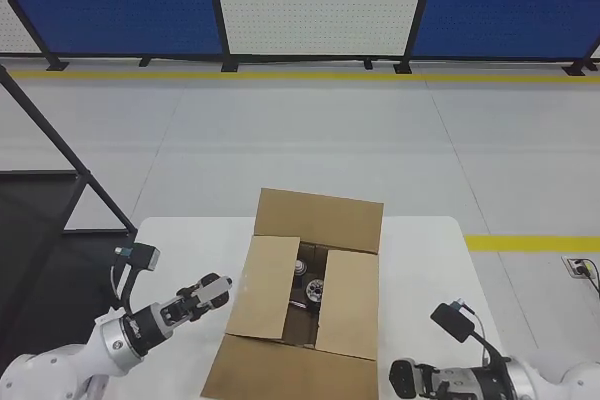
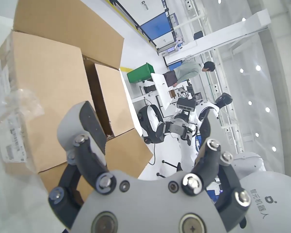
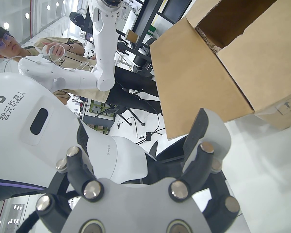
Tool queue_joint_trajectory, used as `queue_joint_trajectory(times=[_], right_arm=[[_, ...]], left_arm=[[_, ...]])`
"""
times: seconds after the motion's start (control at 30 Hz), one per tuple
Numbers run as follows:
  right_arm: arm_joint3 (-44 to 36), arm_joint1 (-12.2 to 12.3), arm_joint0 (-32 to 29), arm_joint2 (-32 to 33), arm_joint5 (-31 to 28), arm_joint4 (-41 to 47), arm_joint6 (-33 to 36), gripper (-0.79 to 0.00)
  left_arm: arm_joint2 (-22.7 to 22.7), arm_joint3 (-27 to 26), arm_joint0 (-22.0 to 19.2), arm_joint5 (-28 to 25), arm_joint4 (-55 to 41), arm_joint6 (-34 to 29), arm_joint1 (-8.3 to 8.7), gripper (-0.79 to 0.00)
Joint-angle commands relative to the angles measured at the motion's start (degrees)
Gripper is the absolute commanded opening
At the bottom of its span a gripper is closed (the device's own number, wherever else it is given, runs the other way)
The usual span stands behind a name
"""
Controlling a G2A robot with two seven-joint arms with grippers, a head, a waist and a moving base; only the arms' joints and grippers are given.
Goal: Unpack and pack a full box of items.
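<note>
One cardboard box (image 1: 270, 290) sits mid-worktop (image 1: 180, 250), long side running away from me. The far flap stands up and the near flap is folded out flat toward me. The two side flaps lean in over the opening, with a gap between them. Dark items (image 1: 313, 290) show in that gap; I can't tell what they are. A clear plastic sleeve (image 2: 12, 112) with a label is stuck on the box wall facing my left arm.

My left gripper (image 1: 220, 288) is just beside the box's left side flap, not touching, released, fingers (image 2: 89, 120) spread wide and nothing between them. My right gripper (image 1: 402, 380) is low over the worktop's near right part, just beside the folded-out near flap, also released and holding nothing. Its wrist view has one pad (image 3: 198, 132) in front of that box corner (image 3: 196, 69).
</note>
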Motion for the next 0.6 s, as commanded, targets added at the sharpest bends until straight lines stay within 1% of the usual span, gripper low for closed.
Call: queue_joint_trajectory(times=[0.0,0.13,0.27,0.37,0.47,0.57], right_arm=[[1.0,0.2,-0.1,0.0,0.9,-0.3,0.6,0.000],[3.8,0.9,-1.9,0.9,1.3,0.0,2.1,0.000],[5.8,1.9,-4.9,1.7,0.2,-0.5,2.1,0.000],[7.2,2.7,-6.9,1.5,-0.7,-0.2,2.1,0.000],[7.4,3.6,-8.0,-1.0,-1.9,1.8,2.1,0.000],[7.8,4.4,-7.2,-4.0,-2.0,3.9,2.1,0.000]], left_arm=[[0.0,1.7,-0.4,0.0,-0.5,1.2,-0.03,0.000],[-2.0,5.9,-1.5,0.1,-2.7,2.0,0.10,0.000],[-4.3,10.5,-3.0,0.5,-4.5,2.2,0.34,0.000],[-5.3,12.5,-4.3,0.6,-4.6,2.2,0.54,0.000],[-5.5,13.8,-5.6,0.8,-4.8,2.4,0.68,0.000],[-5.1,15.2,-7.2,1.1,-4.9,2.7,0.76,0.000]])
